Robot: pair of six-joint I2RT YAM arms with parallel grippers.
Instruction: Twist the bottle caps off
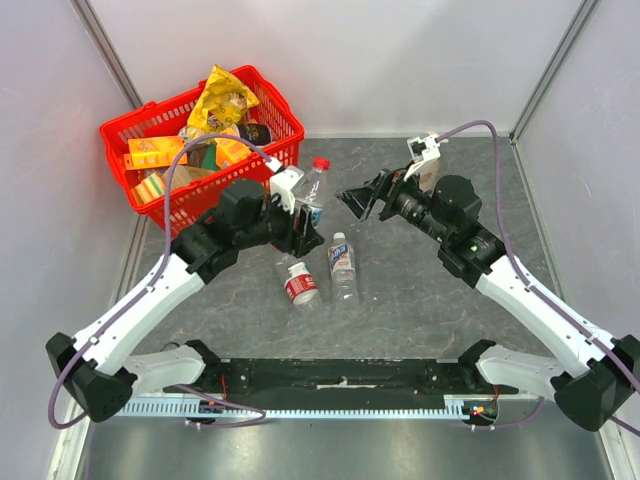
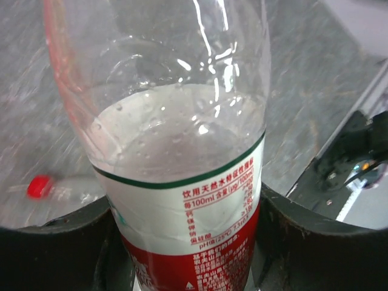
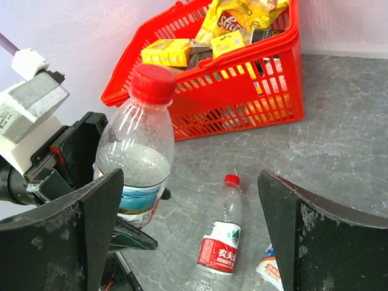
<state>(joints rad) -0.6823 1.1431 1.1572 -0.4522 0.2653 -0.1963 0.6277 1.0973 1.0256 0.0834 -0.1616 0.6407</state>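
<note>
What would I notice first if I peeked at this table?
The bright red basket stuffed with yellow snack packets at the back left of the table jumps out first. In the middle, the left gripper holds a water bottle with a red cap, and the open right gripper faces it. Two more bottles lie just in front.

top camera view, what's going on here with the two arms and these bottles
The left gripper is clamped around the labelled body of a clear plastic water bottle, holding it up with its red screw cap on. The right gripper stands open facing that cap, not touching it. Two more clear bottles lie on the grey table, neither held.
</note>
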